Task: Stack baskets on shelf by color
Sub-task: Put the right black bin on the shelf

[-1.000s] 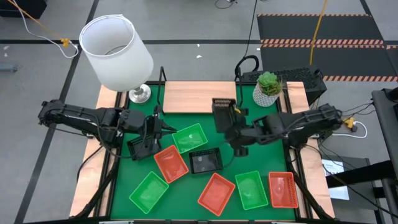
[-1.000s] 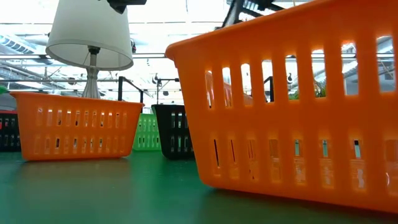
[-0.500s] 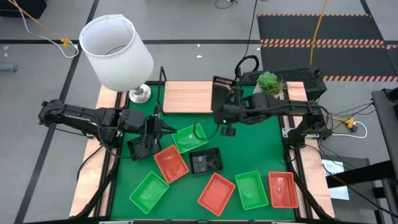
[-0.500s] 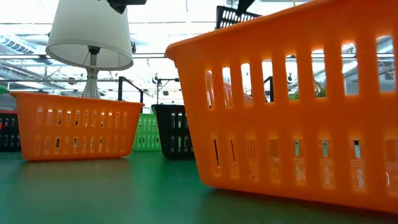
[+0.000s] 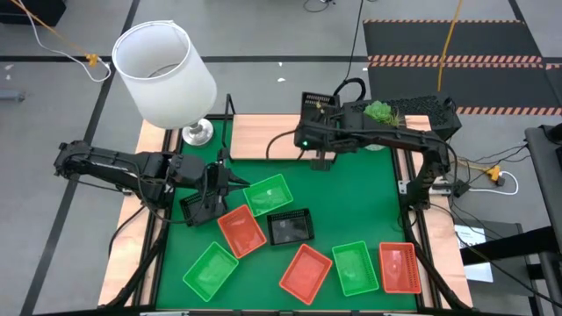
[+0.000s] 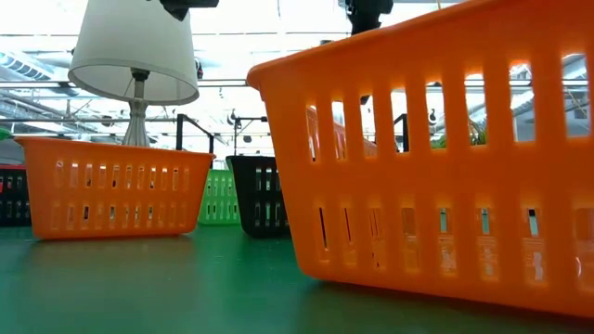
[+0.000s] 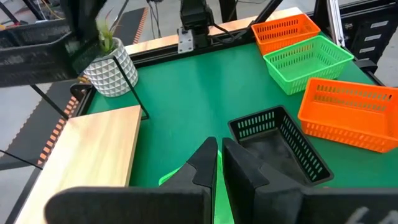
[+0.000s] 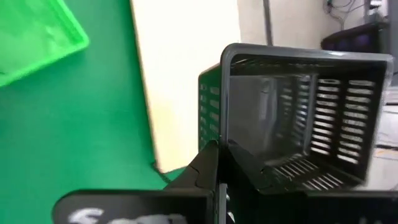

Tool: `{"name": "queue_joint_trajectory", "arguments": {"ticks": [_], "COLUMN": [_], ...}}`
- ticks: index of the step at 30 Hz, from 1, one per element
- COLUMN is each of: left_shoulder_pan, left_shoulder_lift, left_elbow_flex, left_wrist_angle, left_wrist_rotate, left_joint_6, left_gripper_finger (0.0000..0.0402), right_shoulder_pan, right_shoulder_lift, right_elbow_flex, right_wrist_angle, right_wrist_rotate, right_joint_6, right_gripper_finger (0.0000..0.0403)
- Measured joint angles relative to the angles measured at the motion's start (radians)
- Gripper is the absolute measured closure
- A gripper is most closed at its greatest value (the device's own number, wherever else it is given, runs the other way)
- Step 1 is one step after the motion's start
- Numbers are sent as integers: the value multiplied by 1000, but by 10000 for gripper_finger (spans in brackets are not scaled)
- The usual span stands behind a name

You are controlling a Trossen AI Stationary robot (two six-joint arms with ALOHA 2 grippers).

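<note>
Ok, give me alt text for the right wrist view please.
The right gripper, jaws shut on the rim of a black basket, holds it over the light-wood shelf. A green basket lies on the green mat.

Green mat table top (image 5: pixel 360 184) bearing the light-wood shelf (image 5: pixel 268 136) along its far edge, just beside the right gripper (image 5: pixel 318 132). On the mat near the left gripper (image 5: pixel 230 180): a green basket (image 5: pixel 268 195), an orange-red basket (image 5: pixel 241 230) and a black basket (image 5: pixel 291 227). Farther off: green baskets (image 5: pixel 210 269) (image 5: pixel 355 267), orange-red baskets (image 5: pixel 305 271) (image 5: pixel 399 267).
</note>
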Motion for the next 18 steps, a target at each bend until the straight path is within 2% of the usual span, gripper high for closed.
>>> {"name": "queue_joint_trajectory", "arguments": {"ticks": [10,14,18], "left_shoulder_pan": [0,0,0], "left_shoulder_lift": [0,0,0], "left_elbow_flex": [0,0,0], "left_wrist_angle": [0,0,0], "left_wrist_rotate": [0,0,0], "left_joint_6": [0,0,1], "left_gripper_finger": [373,373,373], "right_shoulder_pan": [-72,-102,-125], "right_shoulder_lift": [1,1,1], "right_elbow_flex": [-99,-156,-220], "right_wrist_angle": [102,164,232], "right_wrist_rotate": [-9,-79,-84], "right_joint_6": [-93,-107,-131], "right_gripper_finger": [390,390,390]}}
